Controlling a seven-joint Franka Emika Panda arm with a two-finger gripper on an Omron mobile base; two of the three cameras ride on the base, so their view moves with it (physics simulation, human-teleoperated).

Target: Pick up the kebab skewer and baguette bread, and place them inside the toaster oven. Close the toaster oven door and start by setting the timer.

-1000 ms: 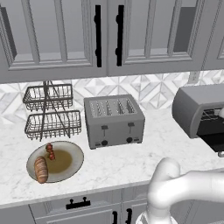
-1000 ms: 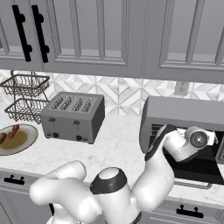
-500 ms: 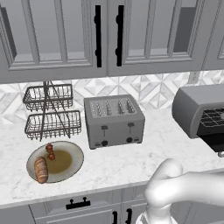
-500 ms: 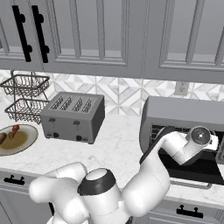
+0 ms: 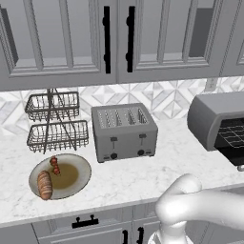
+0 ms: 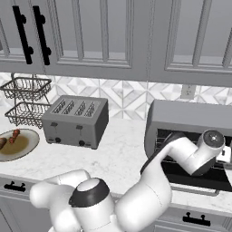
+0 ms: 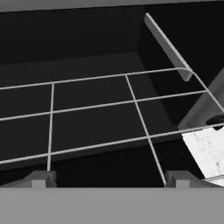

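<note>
Your gripper [image 7: 107, 180] stands with its jaws spread wide and nothing between them; the two light grey fingertips [image 7: 40, 179] sit far apart at the bottom of the hand view, with bare wire rack [image 7: 100, 107] ahead of them. The rack spans the dark cavity of the toaster oven [image 6: 190, 124], and a pale metal rail runs along the cavity's side wall. A patch of marbled counter [image 7: 208, 151] shows past the oven's edge in that same view.

From the right base view, your hand is outside, in front of the opening of the toaster oven, the white forearm crossing in front of the rack. The toaster oven door [image 6: 199, 177] hangs open, folded down and forward below the cavity, its pale bar handle along the front edge.

The oven stands at the right end of the counter [image 5: 133, 174]. To its left, well apart, you have the grey four-slot toaster [image 5: 124, 131]. Left again stands a two-tier wire basket [image 5: 56, 123] against the backsplash.

Both food items lie on the plate [image 5: 76, 178], in front of the basket and far from your gripper. The baguette bread [image 5: 45, 184] lies at the plate's left rim. The kebab skewer [image 5: 55, 165] lies just beside it, nearer the basket. Neither touches the oven.
</note>
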